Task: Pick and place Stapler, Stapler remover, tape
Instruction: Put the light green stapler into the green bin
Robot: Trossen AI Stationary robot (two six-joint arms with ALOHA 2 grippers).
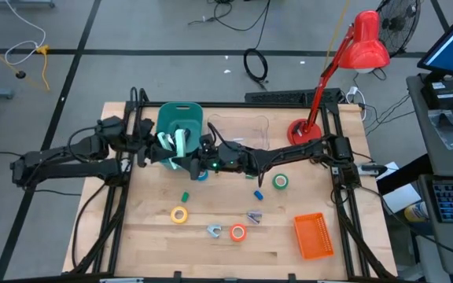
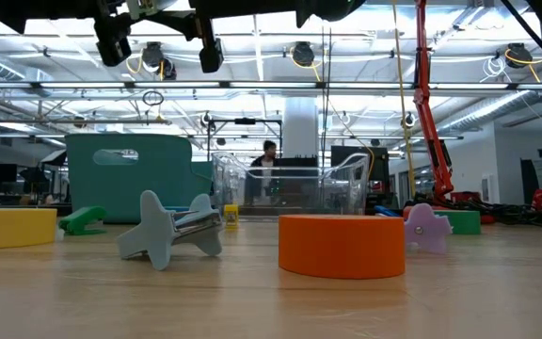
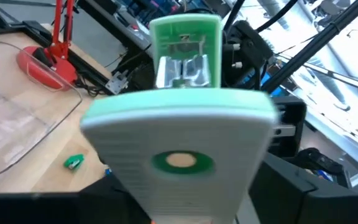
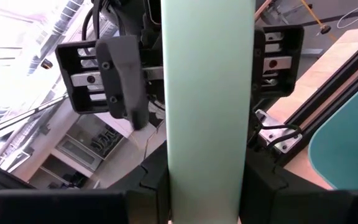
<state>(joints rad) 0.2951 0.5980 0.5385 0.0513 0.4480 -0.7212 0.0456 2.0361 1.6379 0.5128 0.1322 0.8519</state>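
A pale green stapler (image 1: pixel 178 145) is lifted over the near rim of the teal bin (image 1: pixel 181 122), between both arms. My left gripper (image 1: pixel 162 149) comes from the table's left, my right gripper (image 1: pixel 204 155) from the right; the right is shut on the stapler, the left is still closing around it. The left wrist view shows the stapler (image 3: pixel 179 124) swung open, its metal channel (image 3: pixel 184 70) facing the camera. Yellow tape (image 1: pixel 179 214), orange tape (image 1: pixel 238 233) and green tape (image 1: pixel 280 181) lie flat on the table. Blue tape (image 1: pixel 201 174) lies partly under the right arm. Two staple removers (image 1: pixel 214 230) (image 1: pixel 254 216) lie near the orange tape. My left gripper is closing its two fingers around the stapler's pale green body (image 3: pixel 179 180), coming level from the table's left; the stapler is lifted clear and reaches out beyond the fingers. My right gripper pinches the stapler's long pale green arm (image 4: pixel 207 174) between its two fingers (image 4: pixel 151 186), level from the table's right, fingers lying along it; the left gripper's body (image 4: pixel 104 68) shows just behind.
A clear container (image 1: pixel 238 130) stands right of the teal bin, and a red lamp's base (image 1: pixel 301 132) stands beyond it. A small green stapler (image 1: pixel 185 196), a small blue piece (image 1: pixel 259 194) and an orange basket (image 1: pixel 314 236) lie on the near half of the table.
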